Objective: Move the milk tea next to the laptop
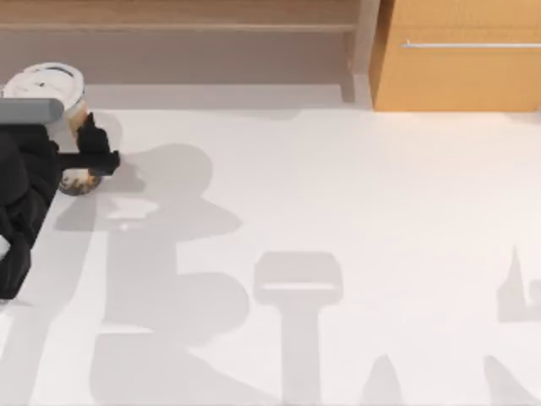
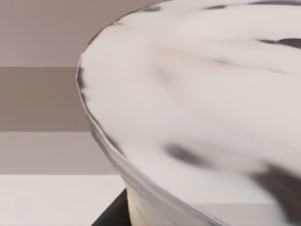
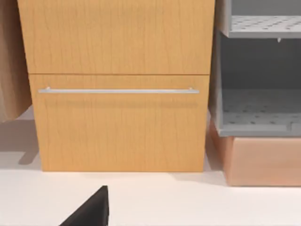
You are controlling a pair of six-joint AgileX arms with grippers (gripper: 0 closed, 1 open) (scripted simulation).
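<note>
The milk tea (image 1: 74, 114) stands at the far left of the white table (image 1: 338, 211), near the back edge. It is a clear cup with a white domed lid (image 1: 44, 83) and dark pearls at the bottom. My left gripper (image 1: 91, 148) reaches in from the left edge, with its black fingers (image 1: 91, 134) closed against the cup's side below the lid. In the left wrist view the white lid (image 2: 197, 94) looms very close. A dark part of my right gripper (image 3: 89, 211) shows in the right wrist view, facing a cabinet. The laptop is out of view.
A wooden cabinet (image 1: 456, 59) with a metal bar handle (image 3: 117, 91) stands at the back right. Beside it are a grey shelf unit (image 3: 254, 94) on a wooden base (image 3: 263, 160). A low wooden ledge (image 1: 177, 21) runs along the back. Arm shadows lie across the table.
</note>
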